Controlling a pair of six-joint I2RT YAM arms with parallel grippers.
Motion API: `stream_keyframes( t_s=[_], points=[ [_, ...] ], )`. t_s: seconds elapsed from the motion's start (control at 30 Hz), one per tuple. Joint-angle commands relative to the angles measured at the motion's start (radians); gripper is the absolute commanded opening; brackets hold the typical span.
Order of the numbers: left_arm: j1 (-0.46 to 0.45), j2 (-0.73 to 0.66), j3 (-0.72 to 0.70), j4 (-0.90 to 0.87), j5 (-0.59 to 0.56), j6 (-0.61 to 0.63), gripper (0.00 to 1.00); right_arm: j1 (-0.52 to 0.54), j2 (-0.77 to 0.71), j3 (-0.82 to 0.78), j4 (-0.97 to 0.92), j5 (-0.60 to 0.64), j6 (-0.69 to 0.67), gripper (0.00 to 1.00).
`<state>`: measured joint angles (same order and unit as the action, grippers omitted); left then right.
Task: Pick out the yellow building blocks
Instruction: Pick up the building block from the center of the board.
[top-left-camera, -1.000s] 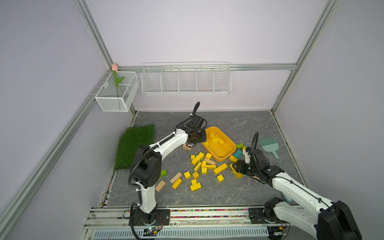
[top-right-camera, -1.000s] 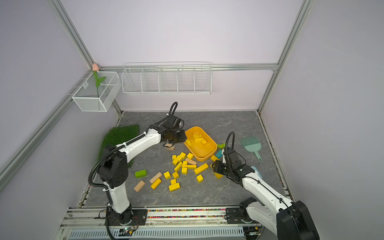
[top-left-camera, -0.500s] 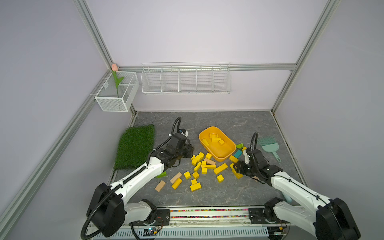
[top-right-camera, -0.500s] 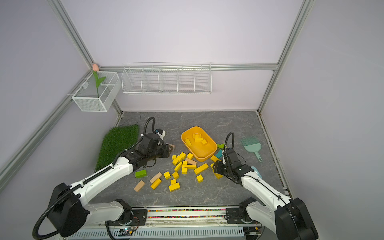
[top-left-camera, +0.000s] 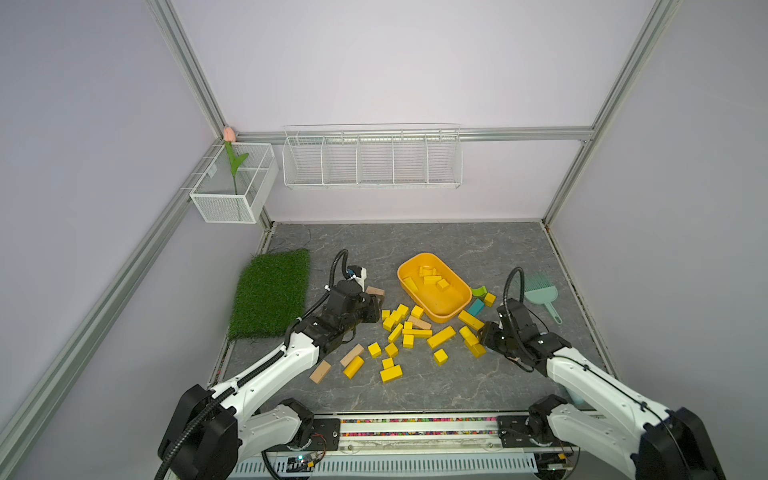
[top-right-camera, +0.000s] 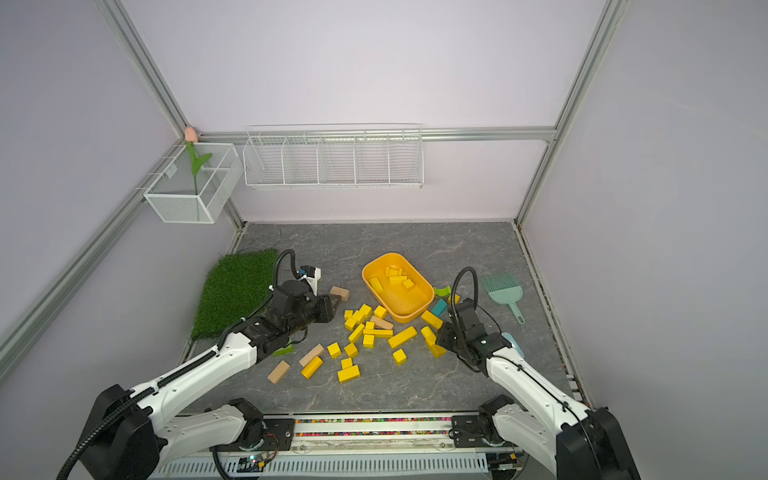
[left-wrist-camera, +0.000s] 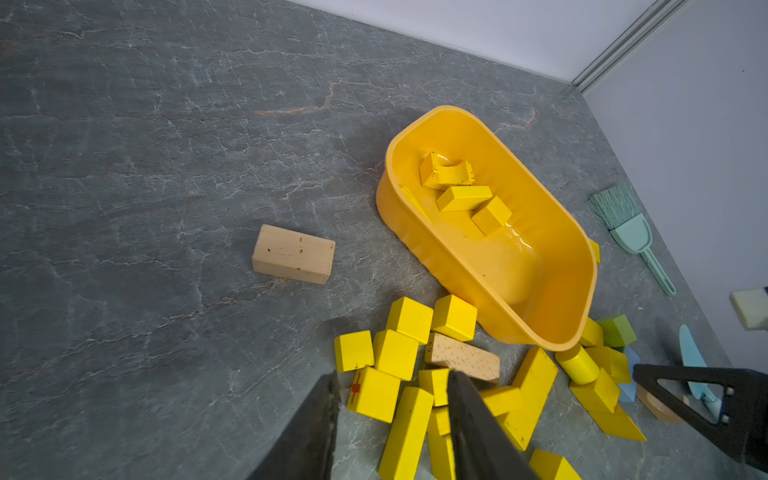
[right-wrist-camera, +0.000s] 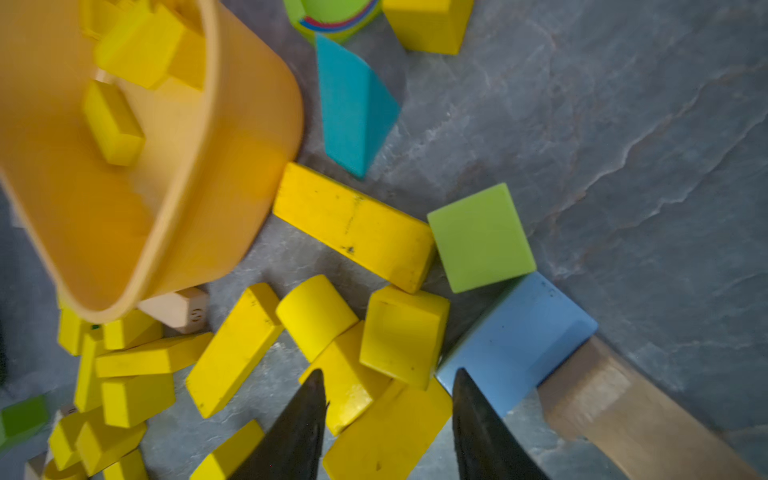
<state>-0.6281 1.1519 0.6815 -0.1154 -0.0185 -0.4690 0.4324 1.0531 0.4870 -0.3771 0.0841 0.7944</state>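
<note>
Several yellow building blocks (top-left-camera: 409, 332) lie scattered on the grey floor in both top views, and a few more lie inside the yellow-orange tub (top-left-camera: 400, 277). My left gripper (top-left-camera: 376, 309) hovers at the pile's left edge. In the left wrist view its jaws (left-wrist-camera: 392, 376) are open, with loose blocks below them. My right gripper (top-left-camera: 482, 336) is low at the pile's right end. In the right wrist view its jaws (right-wrist-camera: 388, 378) are open on both sides of a yellow block (right-wrist-camera: 395, 428) that lies on the floor under its neighbours.
Plain tan blocks (top-left-camera: 375, 292) (top-left-camera: 320, 371) lie near the left arm. A green cube (right-wrist-camera: 480, 237), a light blue block (right-wrist-camera: 519, 336) and a teal wedge (right-wrist-camera: 353, 108) crowd the right gripper. A turf mat (top-left-camera: 270, 291) is at the left and a teal brush (top-left-camera: 540, 293) at the right.
The left arm has swung back from over the tub to the pile's left edge, and its jaws have widened a little. The right gripper has stayed put and its jaws have narrowed slightly.
</note>
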Motion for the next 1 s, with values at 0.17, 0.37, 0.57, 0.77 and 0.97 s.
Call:
stream_keyframes(
  t_s=[0.17, 0.37, 0.57, 0.77, 0.97],
  points=[
    [0.02, 0.008, -0.004, 0.024, -0.007, -0.026, 0.45, -0.003, 0.123, 0.078, -0.032, 0.015, 0.019, 0.49],
    [0.024, 0.012, -0.005, 0.027, 0.0, -0.029, 0.46, -0.004, 0.138, 0.081, -0.029, 0.009, 0.016, 0.47],
    [0.029, 0.019, -0.002, 0.025, 0.004, -0.033, 0.46, -0.003, 0.173, 0.099, -0.033, 0.0, 0.01, 0.39],
    [0.033, 0.02, -0.001, 0.023, 0.005, -0.036, 0.46, -0.003, 0.193, 0.108, -0.038, -0.003, 0.008, 0.33],
    [0.034, 0.022, -0.001, 0.023, 0.006, -0.037, 0.46, -0.004, 0.162, 0.093, -0.032, 0.002, 0.009, 0.26]
  ],
)
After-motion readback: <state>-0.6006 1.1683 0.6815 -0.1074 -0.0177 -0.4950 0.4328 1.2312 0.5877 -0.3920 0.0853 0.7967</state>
